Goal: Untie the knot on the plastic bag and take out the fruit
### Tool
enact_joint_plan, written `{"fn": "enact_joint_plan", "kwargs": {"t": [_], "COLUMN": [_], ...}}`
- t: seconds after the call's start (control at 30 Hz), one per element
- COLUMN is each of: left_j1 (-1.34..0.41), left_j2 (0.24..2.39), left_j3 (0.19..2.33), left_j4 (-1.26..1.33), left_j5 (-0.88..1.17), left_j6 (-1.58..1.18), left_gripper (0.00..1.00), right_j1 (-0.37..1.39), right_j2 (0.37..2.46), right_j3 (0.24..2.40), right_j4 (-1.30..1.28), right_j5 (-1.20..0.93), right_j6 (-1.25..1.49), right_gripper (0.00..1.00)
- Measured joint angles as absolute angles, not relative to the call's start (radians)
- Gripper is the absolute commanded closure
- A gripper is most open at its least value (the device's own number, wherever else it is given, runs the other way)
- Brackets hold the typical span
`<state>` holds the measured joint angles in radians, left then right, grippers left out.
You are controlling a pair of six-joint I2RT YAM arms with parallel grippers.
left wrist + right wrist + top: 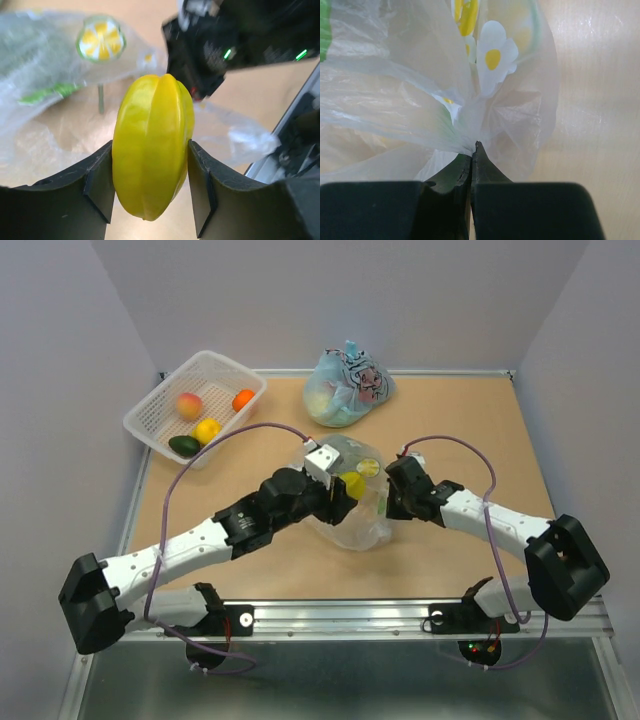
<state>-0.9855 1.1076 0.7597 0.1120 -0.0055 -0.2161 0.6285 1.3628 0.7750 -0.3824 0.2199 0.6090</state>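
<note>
Yellow fruit sits pinched in my left gripper over the plastic bag. My right gripper clamps its film, anchoring it.

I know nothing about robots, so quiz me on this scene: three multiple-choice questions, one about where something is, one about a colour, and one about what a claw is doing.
1. Where on the table is the white basket?
A. the far left corner
B. the near right corner
C. between the two arm bases

2. What colour is the fruit in the left gripper?
A. red
B. purple
C. yellow

3. What is the right gripper doing?
A. wide open over bare table
B. shut on the plastic bag
C. shut on the basket's rim

Answers:
1 A: the top view shows it at the far left corner.
2 C: the left wrist view shows a ridged yellow fruit clamped there.
3 B: the right wrist view shows the tips meeting on gathered see-through plastic.
</note>
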Motion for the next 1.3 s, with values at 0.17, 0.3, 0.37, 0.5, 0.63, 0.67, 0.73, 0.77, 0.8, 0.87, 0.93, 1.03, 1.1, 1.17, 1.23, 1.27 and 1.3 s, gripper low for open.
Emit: {"fn": "enact_joint_plan", "kwargs": {"t": [0.17, 0.3, 0.37, 0.5, 0.63, 0.67, 0.73, 0.77, 0.8, 0.87, 0.93, 1.03, 1.1, 1.17, 1.23, 1.27, 1.3], "left_j1": [-0.92, -0.774, -0.674, -0.447, -0.224, -0.187, -0.086, -0.059, -0.032, 0.031, 0.07, 0.109, 0.118, 0.12, 0.12, 0.119, 0.119], "left_j2": [1.092, 1.107, 1.128, 1.193, 1.293, 1.315, 1.39, 1.416, 1.447, 1.522, 1.575, 1.65, 1.686, 1.712, 1.719, 1.72, 1.72], "left_j3": [0.894, 1.016, 1.073, 1.136, 1.142, 1.142, 1.147, 1.152, 1.161, 1.188, 1.217, 1.28, 1.321, 1.36, 1.376, 1.378, 1.382], "left_j4": [0.115, 0.102, 0.093, 0.049, 0.005, -0.001, -0.025, -0.028, -0.033, -0.046, -0.054, -0.066, -0.073, -0.073, -0.074, -0.074, -0.08], "left_j5": [-0.042, -0.117, -0.182, -0.273, -0.305, -0.308, -0.301, -0.297, -0.293, -0.286, -0.284, -0.287, -0.288, -0.289, -0.289, -0.289, -0.288], "left_j6": [-0.266, -0.299, -0.316, -0.35, -0.384, -0.385, -0.397, -0.4, -0.404, -0.409, -0.41, -0.404, -0.394, -0.389, -0.385, -0.382, -0.382], "left_gripper": [0.78, 0.79, 0.78, 0.78, 0.73, 0.72, 0.68, 0.66, 0.61, 0.51, 0.36, 0.07, 0.02, 0.01, 0.01, 0.01, 0.01], "right_j1": [0.628, 0.628, 0.628, 0.628, 0.628, 0.628, 0.628, 0.628, 0.628, 0.628, 0.628, 0.628, 0.628, 0.628, 0.628, 0.628, 0.628], "right_j2": [1.365, 1.33, 1.302, 1.244, 1.207, 1.2, 1.192, 1.189, 1.187, 1.186, 1.184, 1.178, 1.171, 1.165, 1.164, 1.164, 1.164], "right_j3": [0.774, 0.756, 0.742, 0.736, 0.736, 0.736, 0.736, 0.736, 0.736, 0.736, 0.736, 0.736, 0.736, 0.736, 0.736, 0.736, 0.736], "right_j4": [-0.387, -0.388, -0.39, -0.396, -0.397, -0.397, -0.398, -0.398, -0.4, -0.403, -0.408, -0.414, -0.416, -0.418, -0.419, -0.419, -0.419], "right_j5": [0.191, 0.163, 0.153, 0.126, 0.11, 0.104, 0.097, 0.093, 0.089, 0.084, 0.078, 0.074, 0.073, 0.072, 0.073, 0.073, 0.073], "right_j6": [0.608, 0.605, 0.604, 0.598, 0.591, 0.59, 0.587, 0.583, 0.58, 0.579, 0.575, 0.571, 0.568, 0.563, 0.556, 0.553, 0.548], "right_gripper": [0.99, 0.99, 0.99, 0.99, 0.99, 0.99, 0.99, 0.99, 0.99, 0.99, 0.99, 0.99, 0.98, 0.97, 0.97, 0.96, 0.96]}}
